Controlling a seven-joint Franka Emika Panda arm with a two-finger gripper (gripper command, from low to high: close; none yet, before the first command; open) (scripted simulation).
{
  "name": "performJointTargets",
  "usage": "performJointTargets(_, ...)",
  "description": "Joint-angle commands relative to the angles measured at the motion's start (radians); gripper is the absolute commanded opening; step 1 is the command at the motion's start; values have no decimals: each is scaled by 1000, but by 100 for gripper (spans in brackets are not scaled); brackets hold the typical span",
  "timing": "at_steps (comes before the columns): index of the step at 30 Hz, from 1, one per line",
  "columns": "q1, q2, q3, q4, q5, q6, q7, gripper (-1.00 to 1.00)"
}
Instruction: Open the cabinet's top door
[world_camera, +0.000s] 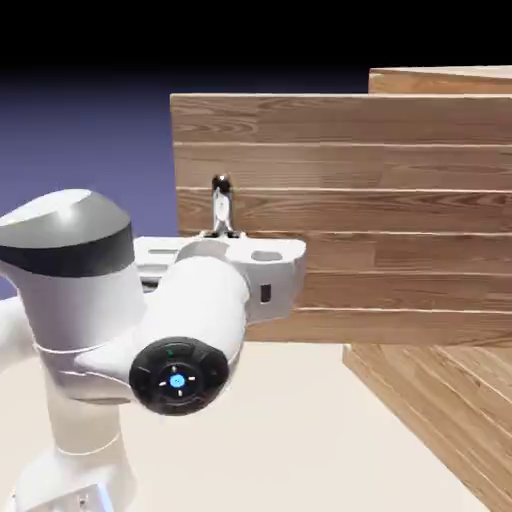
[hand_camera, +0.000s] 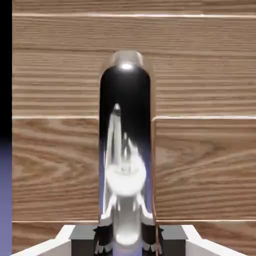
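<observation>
The white arm's rounded joint (world_camera: 177, 378), with its blue light, lies nearest in the exterior view, at about 7 o'clock from the picture's centre. Beyond it, the top door (world_camera: 340, 215) spreads from centre towards 3 o'clock, its silver bar handle (world_camera: 222, 205) upright at 11 o'clock. The rest of the cabinet (world_camera: 440, 81) shows behind the door at 1 to 2 o'clock, and a lower wood panel (world_camera: 450, 400) slants at 4 o'clock. In the hand view, the gripper (hand_camera: 128, 241) is closed on the handle at 6 o'clock, one fingertip against each side
</observation>
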Motion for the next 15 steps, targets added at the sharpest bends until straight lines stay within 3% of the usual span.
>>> performJointTargets(1,26,3,-15,36,-10,-30,4,-100)
performJointTargets(15,397,4,-158,544,-86,-418,76,-100)
